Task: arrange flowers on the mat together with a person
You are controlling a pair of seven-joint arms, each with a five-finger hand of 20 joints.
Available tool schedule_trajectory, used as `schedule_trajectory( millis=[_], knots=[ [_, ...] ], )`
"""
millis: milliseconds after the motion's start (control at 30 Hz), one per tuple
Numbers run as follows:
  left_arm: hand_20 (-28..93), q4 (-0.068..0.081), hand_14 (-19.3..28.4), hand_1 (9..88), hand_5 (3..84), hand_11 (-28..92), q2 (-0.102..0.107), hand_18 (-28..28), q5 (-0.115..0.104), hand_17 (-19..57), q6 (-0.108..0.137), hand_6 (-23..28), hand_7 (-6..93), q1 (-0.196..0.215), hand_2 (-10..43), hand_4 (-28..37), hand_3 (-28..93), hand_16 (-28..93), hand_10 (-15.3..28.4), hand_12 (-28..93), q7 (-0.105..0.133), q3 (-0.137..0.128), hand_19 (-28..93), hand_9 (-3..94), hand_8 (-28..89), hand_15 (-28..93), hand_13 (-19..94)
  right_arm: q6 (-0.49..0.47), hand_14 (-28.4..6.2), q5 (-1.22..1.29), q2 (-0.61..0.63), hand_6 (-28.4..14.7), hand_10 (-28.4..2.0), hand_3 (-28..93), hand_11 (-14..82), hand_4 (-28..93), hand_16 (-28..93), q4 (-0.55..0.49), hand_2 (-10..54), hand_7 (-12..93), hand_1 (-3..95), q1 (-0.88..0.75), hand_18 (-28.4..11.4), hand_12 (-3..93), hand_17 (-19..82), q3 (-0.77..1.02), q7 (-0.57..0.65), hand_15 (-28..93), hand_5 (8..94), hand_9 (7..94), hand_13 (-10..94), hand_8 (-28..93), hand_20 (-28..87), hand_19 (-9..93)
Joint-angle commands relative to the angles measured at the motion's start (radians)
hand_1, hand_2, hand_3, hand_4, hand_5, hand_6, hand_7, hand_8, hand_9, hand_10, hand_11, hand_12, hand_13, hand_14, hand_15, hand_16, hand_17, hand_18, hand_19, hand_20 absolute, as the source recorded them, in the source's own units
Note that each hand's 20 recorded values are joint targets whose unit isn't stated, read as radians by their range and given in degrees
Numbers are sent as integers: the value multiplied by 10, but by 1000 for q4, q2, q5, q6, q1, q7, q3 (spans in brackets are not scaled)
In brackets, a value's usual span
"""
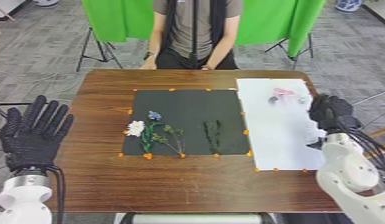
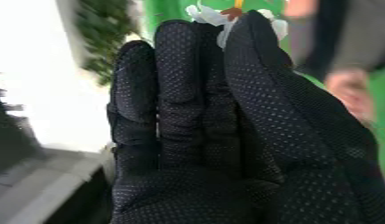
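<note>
Two gloved hands flank a polished brown wooden table (image 1: 188,195), its grain running in dark streaks. At the nearer side, the left hand (image 1: 31,142), in textured black fabric above a smooth white arm (image 1: 27,192), stands palm flat, its straight fingers fanned slightly apart beside the table edge. The right hand (image 1: 333,115) is at the opposite edge, beside a smooth white rectangular sheet (image 1: 277,137); in the right wrist view the right hand (image 2: 197,192) shows dimpled black mesh, straight fingers close together and the thumb lying near them. White petal-like shapes (image 2: 211,16) with an orange-brown part appear just past the fingertips; whether they touch, one cannot tell.

On the matte, near-black square mat (image 1: 184,102), orange tabs (image 1: 246,132) dot the rim. Toward its near left part lie a slim leafy green stem (image 1: 148,137) and, to the right of it, a thin, branching sprig (image 1: 178,137); narrow dark-green foliage (image 1: 212,135) lies apart, right of center. A ruffled white bloom (image 1: 135,128) sits near the mat's left edge, with a small, clustered blue bloom (image 1: 154,116) slightly farther off. On the sheet's far part rests a soft pink bloom (image 1: 282,92). Beyond the table, green cloth (image 1: 120,20) hangs in loose folds above gray floor tiles (image 1: 46,65)
</note>
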Motion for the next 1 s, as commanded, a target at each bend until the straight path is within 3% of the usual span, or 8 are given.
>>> schedule_trajectory(
  millis=[33, 133, 367, 567, 667, 900, 1000],
  knots=[
    [117, 7, 141, 244, 400, 181, -6, 132, -5, -51, 13, 67, 145, 15, 148, -283, 676, -72, 148, 88, -8, 9, 313, 355, -107, 291, 251, 0, -28, 30, -33, 35, -74, 632, 184, -283, 453, -123, -95, 536, 625, 228, -127, 481, 388, -209, -149, 407, 619, 777, 644, 48, 388, 671],
    [117, 13, 140, 245, 400, 181, -2, 132, -2, -51, 6, 67, 145, 1, 148, -283, 675, -73, 147, 88, -11, 17, 313, 355, -108, 290, 251, -29, -27, 58, -89, 35, -74, 638, 183, -283, 451, -117, -95, 536, 620, 314, -126, 481, 384, -293, -219, 407, 617, 777, 642, 51, 389, 673],
    [117, 12, 141, 244, 400, 183, 1, 132, 1, -51, 7, 67, 144, 2, 148, -283, 675, -73, 148, 88, -15, 27, 312, 355, -107, 289, 251, -137, -25, 210, -241, 33, -76, 642, 181, -283, 452, -118, -95, 536, 617, 487, -126, 482, 381, -514, -334, 406, 615, 775, 639, 49, 389, 676],
    [117, 15, 141, 245, 400, 183, 8, 132, 5, -52, 6, 67, 144, -8, 148, -283, 675, -72, 148, 87, -21, 43, 312, 355, -107, 290, 251, -193, -25, 52, -345, 33, -74, 643, 177, -283, 453, -10, -95, 540, 616, 605, -125, 481, 378, -683, -399, 401, 611, 769, 634, 50, 389, 677],
    [117, 15, 141, 245, 400, 182, 12, 132, 8, -52, 18, 67, 145, -13, 148, -283, 675, -72, 148, 87, -29, 53, 312, 354, -107, 289, 251, -205, -22, 40, -376, 34, -73, 645, 173, -283, 450, 37, -95, 541, 615, 638, -126, 475, 374, -730, -394, 394, 609, 767, 632, 48, 388, 676],
    [118, 19, 140, 246, 399, 182, 20, 133, 5, -53, 16, 67, 144, -20, 148, -283, 674, -72, 148, 88, -37, 62, 314, 354, -107, 290, 251, -200, -22, 68, -416, 34, -72, 644, 168, -283, 449, 120, -95, 544, 616, 693, -126, 468, 372, -817, -334, 384, 606, 766, 633, 44, 388, 675],
    [117, 22, 140, 245, 400, 182, 21, 132, 11, -52, 7, 67, 144, -29, 147, -283, 675, -72, 148, 87, -51, 71, 313, 354, -108, 290, 251, -224, -24, 79, -429, 33, -73, 645, 167, -283, 450, 140, -95, 543, 616, 698, -128, 465, 372, -834, -317, 383, 606, 767, 633, 41, 389, 676]
  ],
)
